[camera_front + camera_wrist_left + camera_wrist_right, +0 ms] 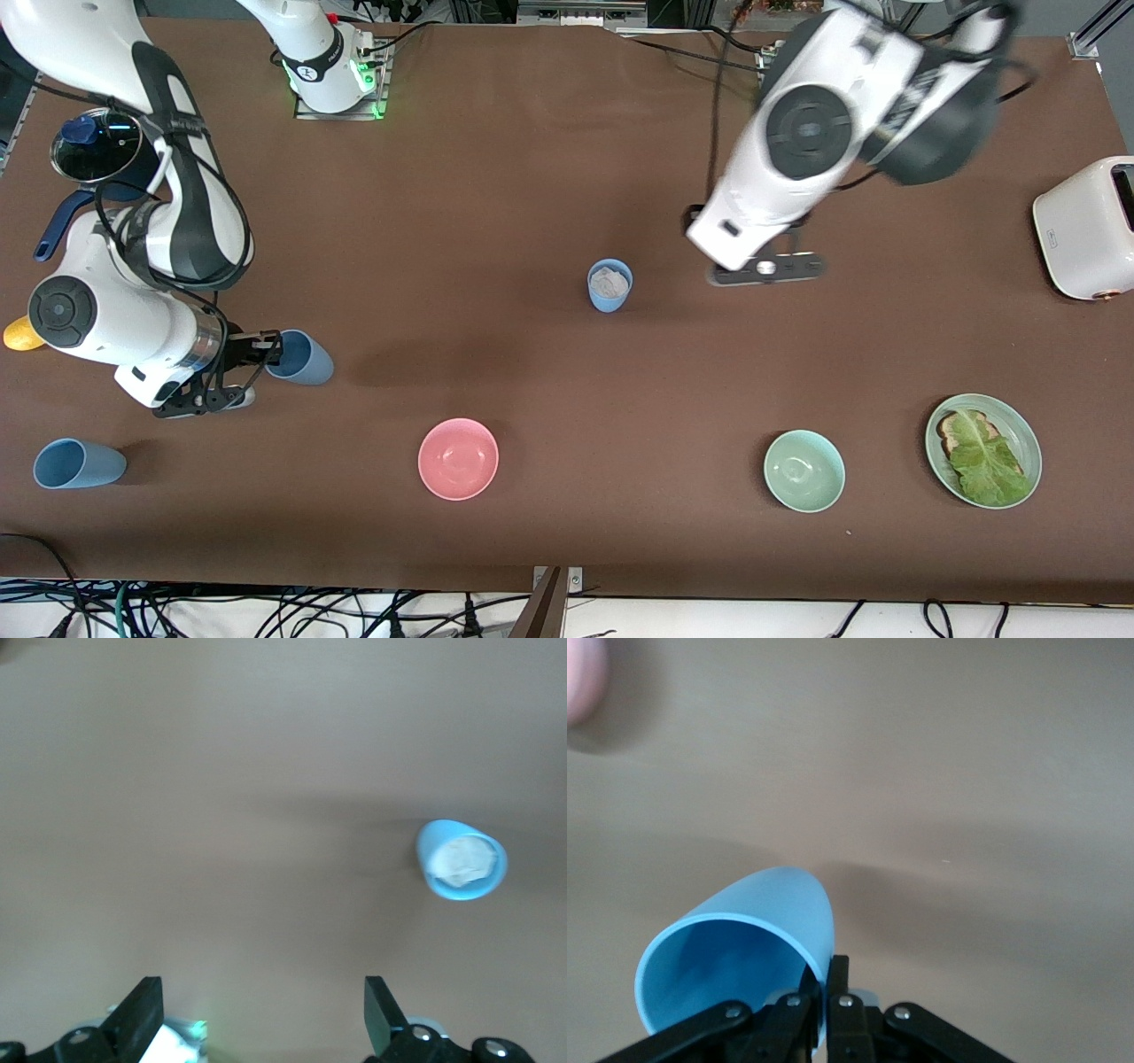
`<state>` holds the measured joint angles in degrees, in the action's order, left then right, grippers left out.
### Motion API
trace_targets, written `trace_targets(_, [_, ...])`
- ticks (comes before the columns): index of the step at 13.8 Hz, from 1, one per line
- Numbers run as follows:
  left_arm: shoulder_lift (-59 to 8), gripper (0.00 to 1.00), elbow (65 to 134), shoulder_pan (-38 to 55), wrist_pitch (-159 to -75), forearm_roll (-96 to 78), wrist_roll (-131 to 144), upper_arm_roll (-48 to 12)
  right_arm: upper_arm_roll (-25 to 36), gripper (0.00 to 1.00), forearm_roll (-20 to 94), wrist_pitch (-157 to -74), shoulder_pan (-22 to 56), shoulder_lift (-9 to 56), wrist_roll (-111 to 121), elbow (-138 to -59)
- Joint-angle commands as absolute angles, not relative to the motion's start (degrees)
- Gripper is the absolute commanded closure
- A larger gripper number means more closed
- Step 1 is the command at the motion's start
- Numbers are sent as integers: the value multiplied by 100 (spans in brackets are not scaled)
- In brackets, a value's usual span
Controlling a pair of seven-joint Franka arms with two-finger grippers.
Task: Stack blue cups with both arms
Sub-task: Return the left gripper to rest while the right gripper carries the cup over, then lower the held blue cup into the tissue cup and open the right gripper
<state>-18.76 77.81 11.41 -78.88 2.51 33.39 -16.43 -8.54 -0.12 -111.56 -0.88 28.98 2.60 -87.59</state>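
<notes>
Pinching a tilted blue cup (303, 358) by its rim, right gripper (257, 353) half hides it; left gripper (261, 1014) gapes.

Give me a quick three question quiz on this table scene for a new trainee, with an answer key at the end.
1. True or false: the right gripper has its fingers shut on the rim of a blue cup.
2. Multiple choice: the upright blue cup in the middle of the table holds A) nothing, B) something pale and crumpled, C) a spoon.
3. Short answer: how does the third blue cup, toward the right arm's end of the table, stand?

Key
1. True; the right wrist view shows the fingers pinching the rim.
2. B. The left gripper hangs open over bare table near it, holding nothing.
3. Upright, nearer the front camera than the held cup.
</notes>
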Motion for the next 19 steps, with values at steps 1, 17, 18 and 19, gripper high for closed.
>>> trace_targets(1, [-1338, 0, 7734, 337, -7620, 185, 2203, -1679, -1387, 100, -9, -10610, 60, 2900, -550, -8263])
trace_targets(17, [256, 0, 10021, 615, -9388, 167, 53, 53, -793, 100, -246, -10836, 4145, 3321, -5570, -7349])
trace_targets(18, [203, 0, 9959, 615, -9378, 167, 53, 53, -678, 100, -246, -10872, 4366, 3427, -5825, -7269])
trace_targets(19, [202, 0, 9958, 624, -9378, 167, 61, 44, -651, 100, -263, -10942, 4446, 3480, -5949, -7260])
